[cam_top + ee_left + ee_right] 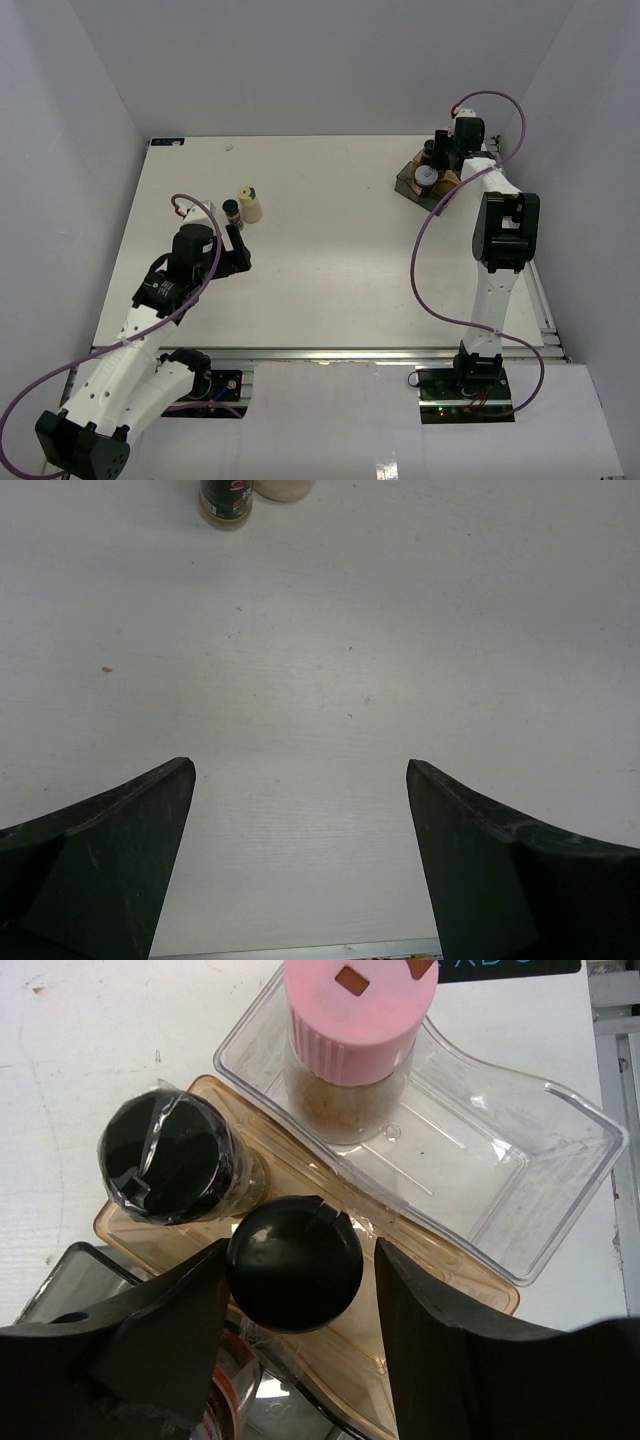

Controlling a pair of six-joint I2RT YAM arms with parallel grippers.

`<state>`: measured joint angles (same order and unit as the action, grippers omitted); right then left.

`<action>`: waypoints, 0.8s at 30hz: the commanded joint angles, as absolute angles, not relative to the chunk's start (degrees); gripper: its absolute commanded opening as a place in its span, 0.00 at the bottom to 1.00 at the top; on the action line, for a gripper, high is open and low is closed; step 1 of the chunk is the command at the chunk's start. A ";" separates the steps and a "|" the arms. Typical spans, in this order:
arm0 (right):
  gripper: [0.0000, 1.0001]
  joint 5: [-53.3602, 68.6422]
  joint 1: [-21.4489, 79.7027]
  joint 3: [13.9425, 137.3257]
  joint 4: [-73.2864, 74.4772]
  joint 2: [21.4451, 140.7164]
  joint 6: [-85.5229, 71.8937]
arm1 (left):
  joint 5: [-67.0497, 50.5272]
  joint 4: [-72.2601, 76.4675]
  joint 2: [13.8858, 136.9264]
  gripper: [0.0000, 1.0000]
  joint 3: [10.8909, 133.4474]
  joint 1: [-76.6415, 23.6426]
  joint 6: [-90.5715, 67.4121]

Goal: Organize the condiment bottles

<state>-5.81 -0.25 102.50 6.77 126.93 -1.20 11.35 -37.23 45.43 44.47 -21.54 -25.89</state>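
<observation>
My right gripper (302, 1250) hangs over the amber tray (440, 1260) at the table's far right, open around a round black-capped bottle (294, 1262). Its left finger touches the cap and a gap shows on the right. A second black-capped bottle (170, 1157) stands beside it. A pink-capped bottle (358, 1020) stands in a clear tray (500, 1190). At the left, a dark bottle (232, 212) and a cream bottle (249, 205) stand on the table just beyond my left gripper (240, 245). That gripper (300, 780) is open and empty, with the dark bottle (224, 500) far ahead.
A white-capped jar (426, 175) sits in the tray group (410, 185) under the right arm. White walls close in the table on three sides. A metal rail (320, 352) runs along the near edge.
</observation>
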 commanded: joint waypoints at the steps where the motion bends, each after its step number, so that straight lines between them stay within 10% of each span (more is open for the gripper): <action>1: 0.69 -6.32 -0.09 107.01 7.92 126.52 -0.65 | 11.57 -36.18 44.62 0.98 44.06 -21.45 -25.49; 24: 0.69 12.42 5.78 93.91 14.55 98.61 -1.92 | 8.72 -38.55 71.96 0.96 67.07 -13.23 -25.84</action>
